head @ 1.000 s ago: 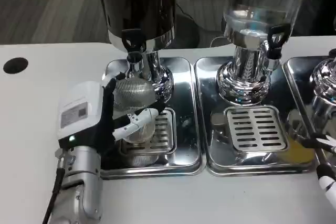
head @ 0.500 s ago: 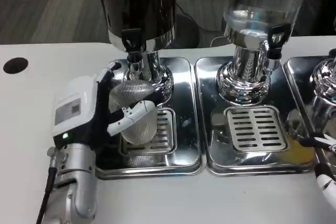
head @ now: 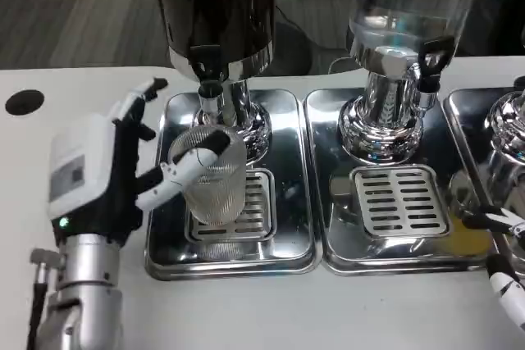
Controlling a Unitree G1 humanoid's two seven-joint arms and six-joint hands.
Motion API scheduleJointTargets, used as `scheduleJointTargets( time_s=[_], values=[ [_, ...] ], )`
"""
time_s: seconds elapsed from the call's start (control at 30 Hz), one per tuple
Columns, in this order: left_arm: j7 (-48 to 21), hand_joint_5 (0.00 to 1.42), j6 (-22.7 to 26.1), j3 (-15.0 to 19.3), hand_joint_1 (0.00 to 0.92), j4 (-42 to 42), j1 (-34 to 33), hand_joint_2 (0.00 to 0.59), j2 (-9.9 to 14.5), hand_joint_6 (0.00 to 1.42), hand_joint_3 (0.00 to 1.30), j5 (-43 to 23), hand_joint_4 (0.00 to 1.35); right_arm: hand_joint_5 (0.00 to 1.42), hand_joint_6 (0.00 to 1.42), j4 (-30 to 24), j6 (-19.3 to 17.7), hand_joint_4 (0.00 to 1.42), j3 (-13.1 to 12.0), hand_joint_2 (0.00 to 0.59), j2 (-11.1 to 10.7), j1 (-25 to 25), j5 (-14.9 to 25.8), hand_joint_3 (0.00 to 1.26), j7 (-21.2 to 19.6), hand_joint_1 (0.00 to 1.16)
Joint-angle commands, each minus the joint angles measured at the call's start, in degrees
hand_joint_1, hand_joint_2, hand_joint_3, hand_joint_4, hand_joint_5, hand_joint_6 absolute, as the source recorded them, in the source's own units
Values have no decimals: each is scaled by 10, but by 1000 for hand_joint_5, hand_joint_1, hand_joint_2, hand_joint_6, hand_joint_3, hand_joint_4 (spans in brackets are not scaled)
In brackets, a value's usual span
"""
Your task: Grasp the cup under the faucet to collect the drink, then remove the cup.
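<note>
Nearby, faucet over cup; left hand beside

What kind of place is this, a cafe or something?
Probably a self-serve drink station, perhaps in an office. Drink dispensers with taps, one dark and one clear, stand on shiny drip trays on a white table, with carpeted floor behind.
</note>
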Motion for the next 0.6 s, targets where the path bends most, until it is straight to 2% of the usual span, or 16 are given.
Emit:
scheduleJointTargets(
  time_s=[0.03,0.27,0.6],
  values=[
    [-15,539,-21,13,0,-40,9,41,6,801,269,-17,246,118,25,-14,3,142,4,453,0,5,-3,316,2,398],
    [-58,632,-19,26,0,-107,9,46,6,890,285,-36,243,118,25,-27,5,142,8,451,2,10,-7,316,1,400],
    [-107,789,1,15,0,-168,1,43,-10,1025,351,-33,310,119,25,-32,3,142,4,445,0,16,-2,316,1,397]
  ],
)
